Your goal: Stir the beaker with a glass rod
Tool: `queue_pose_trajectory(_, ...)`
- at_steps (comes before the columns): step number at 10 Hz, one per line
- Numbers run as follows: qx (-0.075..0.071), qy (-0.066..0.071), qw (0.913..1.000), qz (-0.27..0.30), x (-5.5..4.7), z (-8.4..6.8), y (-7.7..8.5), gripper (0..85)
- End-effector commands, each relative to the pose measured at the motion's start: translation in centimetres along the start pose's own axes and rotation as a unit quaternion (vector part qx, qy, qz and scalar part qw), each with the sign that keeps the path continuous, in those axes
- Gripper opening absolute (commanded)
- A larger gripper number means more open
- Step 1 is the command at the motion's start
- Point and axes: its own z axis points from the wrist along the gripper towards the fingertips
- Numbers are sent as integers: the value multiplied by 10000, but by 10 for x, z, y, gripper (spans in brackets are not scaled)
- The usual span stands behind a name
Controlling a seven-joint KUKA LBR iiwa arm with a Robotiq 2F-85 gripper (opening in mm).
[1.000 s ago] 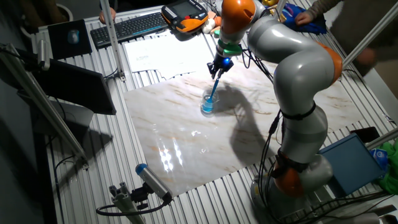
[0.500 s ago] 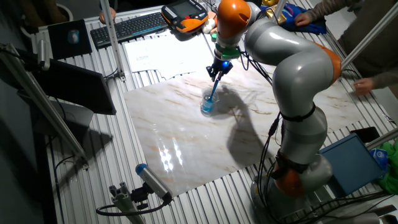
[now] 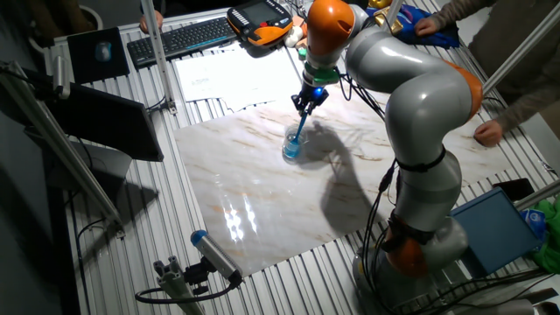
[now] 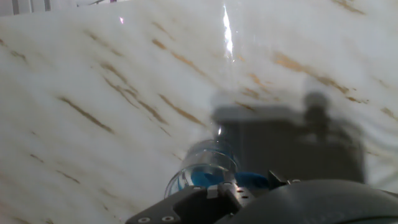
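The beaker, a small clear cup with blue liquid, stands upright on the marble sheet. It also shows in the hand view, low in the frame, partly hidden by the hand's body. The glass rod, a thin blue stick, leans from the beaker up to the right. Its lower end is in the liquid. My gripper is part open at the rod's upper end, above and a little right of the beaker. The fingertips show at the bottom of the hand view.
A blue-capped grey cylinder lies at the sheet's front left corner. A keyboard, an orange pendant and papers are behind the sheet. A person's hand rests on the table at the right. A blue box is at front right.
The gripper with the rod has shifted slightly down and left over the beaker. A person's hand has come onto the table at the right.
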Motion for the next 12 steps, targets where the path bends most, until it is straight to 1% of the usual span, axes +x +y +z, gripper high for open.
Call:
queue_pose_trajectory(1, -16, 0, 10000, -9, 0, 0, 0, 170)
queue_pose_trajectory(4, -84, 15, 9999, -63, 2, 2, -1, 170)
queue_pose_trajectory(5, -130, 31, 9999, -92, 2, 2, -1, 170)
queue_pose_trajectory(6, -137, 31, 9999, -93, 1, 1, 0, 170)
queue_pose_trajectory(7, -145, 24, 9999, -9, 1, 1, 0, 170)
queue_pose_trajectory(9, -146, -43, 9998, 114, 0, 3, 0, 170)
queue_pose_trajectory(10, -147, -58, 9998, 130, 0, 4, 0, 340)
queue_pose_trajectory(12, -140, -89, 9997, 162, 0, 5, 0, 340)
